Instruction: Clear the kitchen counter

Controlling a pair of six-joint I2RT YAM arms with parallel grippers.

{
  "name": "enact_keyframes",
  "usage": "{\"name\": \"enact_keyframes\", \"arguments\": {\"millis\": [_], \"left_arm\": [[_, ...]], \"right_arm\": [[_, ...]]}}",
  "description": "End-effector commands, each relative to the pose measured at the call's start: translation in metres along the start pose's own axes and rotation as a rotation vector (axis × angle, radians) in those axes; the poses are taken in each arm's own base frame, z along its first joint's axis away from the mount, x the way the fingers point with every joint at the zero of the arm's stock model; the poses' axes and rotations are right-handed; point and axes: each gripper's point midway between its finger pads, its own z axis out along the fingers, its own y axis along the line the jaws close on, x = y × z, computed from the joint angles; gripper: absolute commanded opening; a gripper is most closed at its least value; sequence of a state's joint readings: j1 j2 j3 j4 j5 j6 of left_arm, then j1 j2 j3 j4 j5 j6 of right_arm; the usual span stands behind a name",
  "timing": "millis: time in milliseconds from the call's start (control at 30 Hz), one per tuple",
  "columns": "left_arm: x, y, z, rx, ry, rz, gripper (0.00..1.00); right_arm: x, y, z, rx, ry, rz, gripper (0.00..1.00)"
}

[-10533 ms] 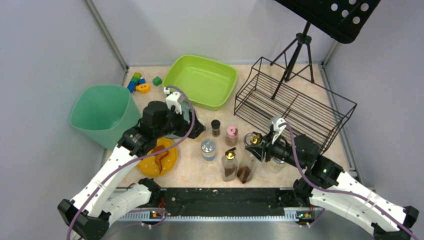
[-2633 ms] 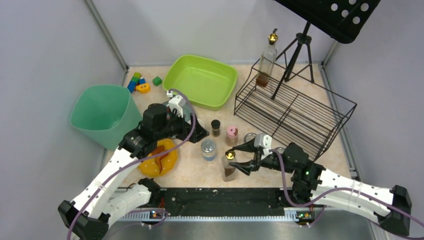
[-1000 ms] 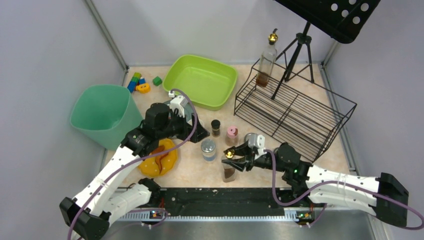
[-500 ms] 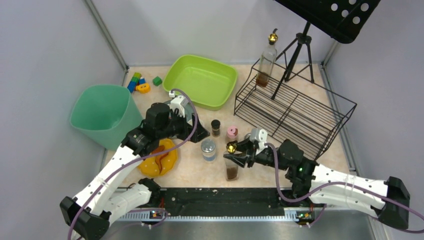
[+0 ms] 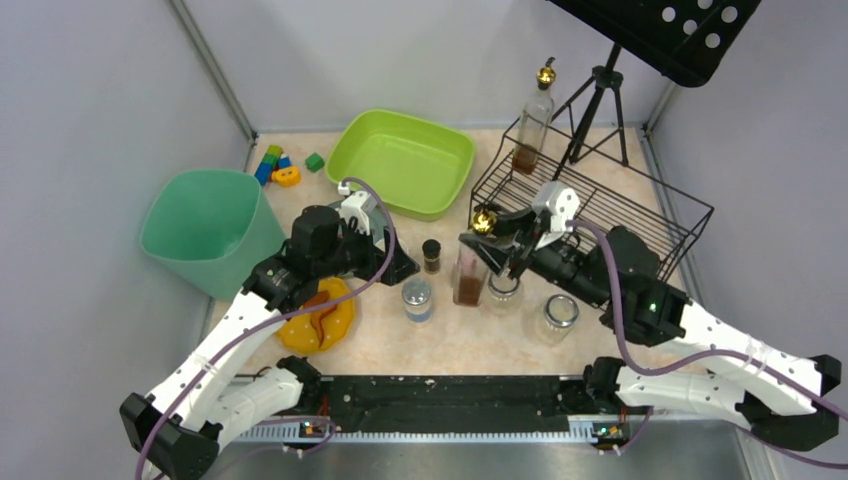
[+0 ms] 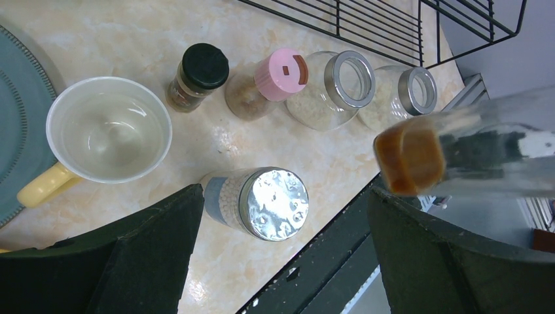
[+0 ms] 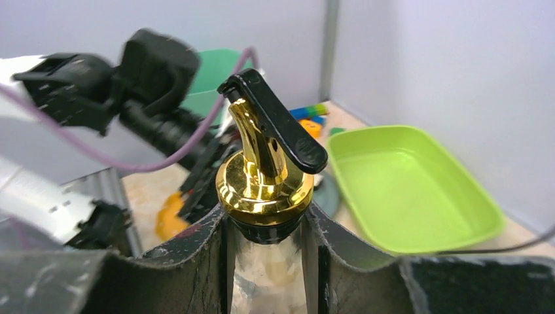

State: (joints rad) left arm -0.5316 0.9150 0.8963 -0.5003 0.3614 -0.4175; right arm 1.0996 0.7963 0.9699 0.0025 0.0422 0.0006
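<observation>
The bottle (image 5: pixel 468 278) is now lifted off the surface (image 5: pixel 400 347) — a moment ago it was standing there. It is clamped by the right gripper (image 5: pixel 497 245), near the rack (image 5: pixel 620 215). The left gripper (image 6: pixel 285 193) is held wide apart above the jars (image 6: pixel 271 203) — many are left to be cleared.

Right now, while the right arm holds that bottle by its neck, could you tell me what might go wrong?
The right gripper pinches the bottle only at its slim neck under the gold pourer, so it might slip or swing.
Its base hangs close to the glass jars, so it could knock one over.
If it heads for the wire rack, it may clip the rim or the second bottle standing there.
</observation>
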Motion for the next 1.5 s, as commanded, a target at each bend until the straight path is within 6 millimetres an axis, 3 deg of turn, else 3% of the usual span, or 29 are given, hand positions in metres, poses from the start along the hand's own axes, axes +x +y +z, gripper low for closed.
{"name": "enact_keyframes", "arguments": {"millis": [0,233,400,733,967,1233,1467], "left_arm": [[-0.008,-0.004,0.002,0.018,-0.026,0.011,0.99],[-0.008,-0.004,0.004,0.022,-0.021,0.009,0.99],[-0.008,-0.005,0.004,0.029,-0.021,0.009,0.99],[-0.008,-0.009,0.0,0.049,-0.026,0.011,0.99],[-0.007,-0.011,0.0,0.057,-0.029,0.012,0.99],[-0.005,-0.012,0.0,0.069,-0.026,0.008,0.99],[-0.004,-0.012,0.002,0.068,-0.02,0.004,0.99]], "right_arm": [[-0.059,-0.046,-0.007,0.261,-0.059,-0.064,0.0],[-0.11,-0.088,-0.004,0.493,-0.064,-0.164,0.0],[-0.135,-0.133,-0.002,0.609,-0.071,-0.193,0.0],[-0.174,-0.216,-0.035,0.832,-0.137,-0.247,0.0],[-0.192,-0.262,-0.044,0.923,-0.193,-0.287,0.0],[-0.183,-0.313,-0.045,0.964,-0.236,-0.365,0.0],[-0.163,-0.338,-0.038,0.884,-0.247,-0.328,0.0]]}}
